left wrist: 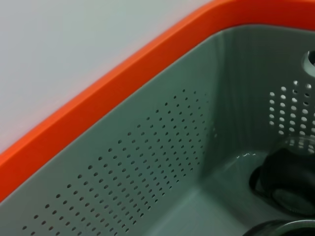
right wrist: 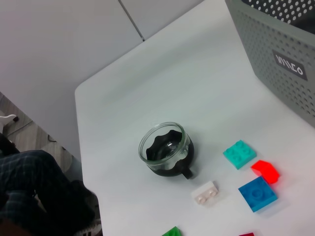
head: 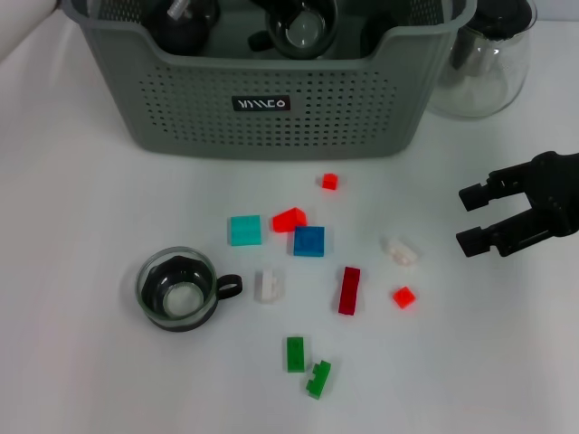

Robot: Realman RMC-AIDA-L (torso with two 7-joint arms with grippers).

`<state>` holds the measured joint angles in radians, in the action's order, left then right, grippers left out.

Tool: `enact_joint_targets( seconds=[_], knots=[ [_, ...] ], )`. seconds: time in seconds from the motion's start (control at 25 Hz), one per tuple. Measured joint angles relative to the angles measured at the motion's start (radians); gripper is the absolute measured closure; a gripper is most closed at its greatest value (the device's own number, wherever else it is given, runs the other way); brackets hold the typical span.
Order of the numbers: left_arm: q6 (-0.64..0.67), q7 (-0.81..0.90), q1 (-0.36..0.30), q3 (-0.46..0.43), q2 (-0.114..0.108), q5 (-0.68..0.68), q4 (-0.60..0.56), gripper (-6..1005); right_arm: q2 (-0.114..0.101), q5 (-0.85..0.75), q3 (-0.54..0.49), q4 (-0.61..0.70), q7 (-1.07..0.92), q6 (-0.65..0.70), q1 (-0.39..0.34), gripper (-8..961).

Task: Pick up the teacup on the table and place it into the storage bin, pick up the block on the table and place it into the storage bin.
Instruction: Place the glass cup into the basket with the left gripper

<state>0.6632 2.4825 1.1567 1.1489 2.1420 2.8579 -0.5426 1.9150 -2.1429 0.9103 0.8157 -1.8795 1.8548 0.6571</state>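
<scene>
The right gripper (head: pixel 470 220) is seen as matte black throughout, built from blocky angular segments, with two thick, squared fingers (head: pixel 477 194) ending in blunt tips

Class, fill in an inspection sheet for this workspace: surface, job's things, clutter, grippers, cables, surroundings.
Surface: white table.
Job's things: glass teacup upright on the table; loose blocks, including a blue block; grey-green storage bin behind them, already holding dark glassware.
Clutter: clear glass teapot beside the bin.
Grippers: right gripper open, above the table's right side; left gripper not seen.
Cables: nothing seen.
Surroundings: wall panels and floor past the table edge.
</scene>
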Motion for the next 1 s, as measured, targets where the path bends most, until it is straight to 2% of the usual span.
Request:
enact_joint_targets(
  seconds=[0.6,1.0],
  knots=[
    [-0.008,-0.005,-0.017,0.018,0.006,0.000,0.003,937,0.001,-0.002,0.001,0.000,-0.002,-0.003,0.006,23],
    [-0.001,-0.006,-0.026,0.040,0.016,0.000,-0.005,928,0.013,-0.035,-0.005,0.000,0.000,-0.007,0.012,24]
  ],
)
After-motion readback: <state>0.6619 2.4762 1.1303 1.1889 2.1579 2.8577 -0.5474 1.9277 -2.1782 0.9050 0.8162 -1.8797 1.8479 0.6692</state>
